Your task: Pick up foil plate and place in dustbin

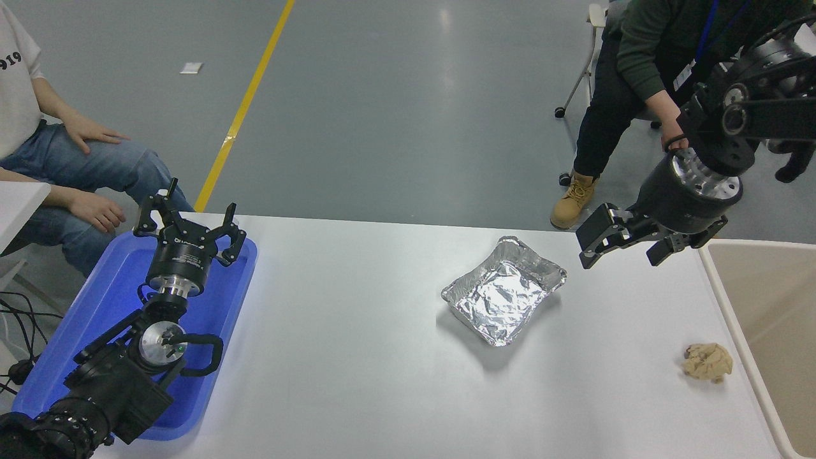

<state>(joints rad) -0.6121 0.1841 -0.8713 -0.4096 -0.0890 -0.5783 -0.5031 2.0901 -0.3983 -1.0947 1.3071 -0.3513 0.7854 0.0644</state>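
Observation:
The foil plate (pixel 504 291), a shiny crinkled silver tray, lies on the white table right of centre. My right gripper (pixel 621 245) hangs open in the air just right of and above the plate's far corner, holding nothing. The dustbin (pixel 727 299), beige with a pale rim, stands at the table's right edge, only partly in view. My left gripper (pixel 191 223) is parked open over the blue tray at the lower left.
A blue plastic tray (pixel 220 306) lies at the left under the left arm. A crumpled tan paper ball (pixel 708 361) sits near the dustbin's rim. One person sits at the far left, another (pixel 644 70) bends close behind my right arm.

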